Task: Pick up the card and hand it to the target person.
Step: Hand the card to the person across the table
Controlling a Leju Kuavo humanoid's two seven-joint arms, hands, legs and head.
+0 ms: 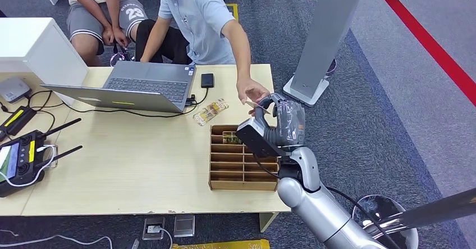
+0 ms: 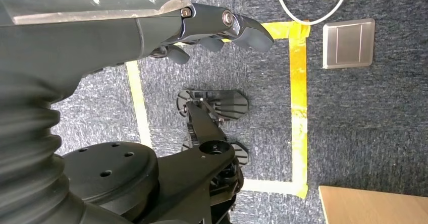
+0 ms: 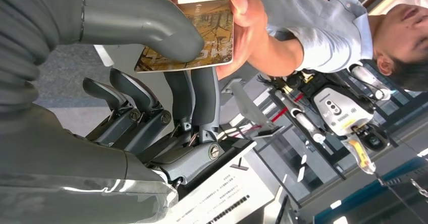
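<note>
My right hand [image 1: 273, 117] is raised above the table's right edge and pinches a brown patterned card [image 3: 202, 40] between its thumb and fingers [image 3: 151, 24]. A person in a light blue shirt [image 1: 196, 19] reaches across the table, and that person's hand [image 1: 251, 90] grips the far end of the same card, its thumb [image 3: 247, 12] on the card's edge. Both hold the card at once. My left hand [image 2: 212, 30] hangs over the carpet floor with fingers loosely curled and nothing in it.
A wooden compartment tray [image 1: 242, 158] with a card in one slot sits below my right hand. Loose cards [image 1: 210, 111], a laptop [image 1: 143, 83], a small black device [image 1: 207, 80] and a controller [image 1: 22, 156] lie on the table [image 1: 123, 165]. A second person [image 1: 101, 13] sits behind. A grey pillar stand [image 1: 323, 41] rises at right.
</note>
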